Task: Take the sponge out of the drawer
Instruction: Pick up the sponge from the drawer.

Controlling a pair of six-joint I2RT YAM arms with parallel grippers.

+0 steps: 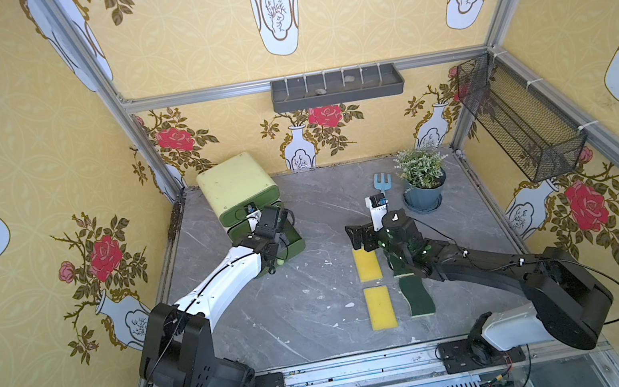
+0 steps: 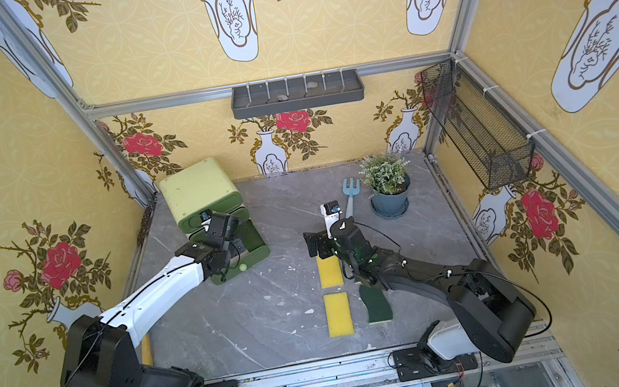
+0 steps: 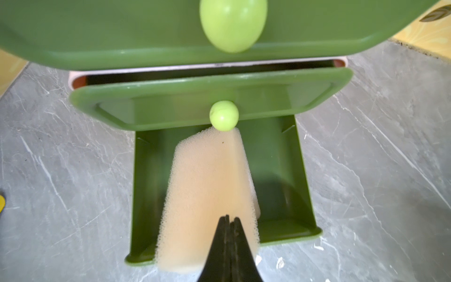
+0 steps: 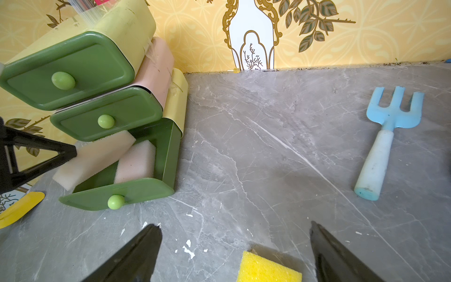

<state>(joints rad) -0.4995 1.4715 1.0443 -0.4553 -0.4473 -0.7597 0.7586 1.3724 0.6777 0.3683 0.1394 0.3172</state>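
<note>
Clamps left end effector (image 3: pixel 228 219) on sponge (image 3: pixel 207 190) edge, tilted half out of drawer (image 3: pixel 288 234). Shows right end effector (image 4: pixel 235 225) gaping, empty. May snag on knob (image 3: pixel 223 116) above; may slip from thin pinch.

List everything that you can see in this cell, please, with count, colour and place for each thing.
drawer unit: one, green fronts, back left of the table; bottom drawer open.
held sponge: one, cream, tilted, partly out of the bottom drawer.
second sponge: one, cream, inside that drawer.
yellow sponges: two, yellow, in a line mid-table.
dark sponge: at least one, dark green, beside them, partly hidden.
garden fork: one, light blue, back right.
potted plant: one, blue pot, beside the fork.
shelf tray: one, grey, back wall.
mesh basket: one, black, right wall.
table: one, grey marble.
left pincer: shut on the held sponge.
right pincer: open, near a yellow sponge.
</note>
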